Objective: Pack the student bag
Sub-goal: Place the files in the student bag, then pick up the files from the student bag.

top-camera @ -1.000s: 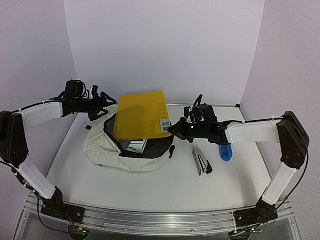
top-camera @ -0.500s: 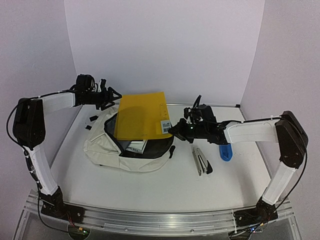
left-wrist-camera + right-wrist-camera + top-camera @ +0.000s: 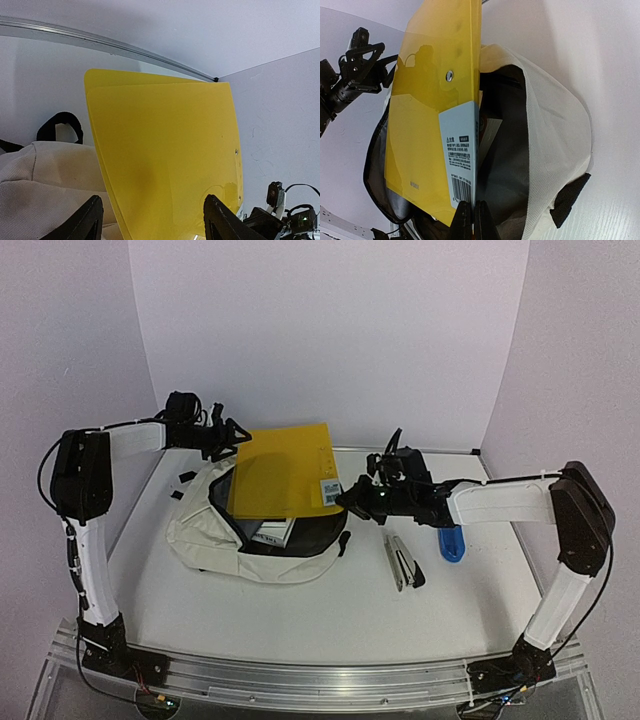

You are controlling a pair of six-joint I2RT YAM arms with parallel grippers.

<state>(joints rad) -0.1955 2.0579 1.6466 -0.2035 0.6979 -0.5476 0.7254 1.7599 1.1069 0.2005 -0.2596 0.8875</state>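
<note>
Left black two-finger gripper (image 3: 228, 437) held high, arm stretched rightward, jaws spread; right black gripper (image 3: 347, 500) reaches leftward, pinched tight on a yellow plastic folder (image 3: 285, 465)

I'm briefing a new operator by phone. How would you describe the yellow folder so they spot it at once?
Find the big cream student bag left of centre. The yellow folder sticks up out of its open mouth, pinched by the right fingers. It is the only bright yellow flat thing, with a white barcode label near that grip.

White table (image 3: 330, 615): student bag (image 3: 212, 540), stapler (image 3: 403, 562), blue object (image 3: 451, 543).
</note>
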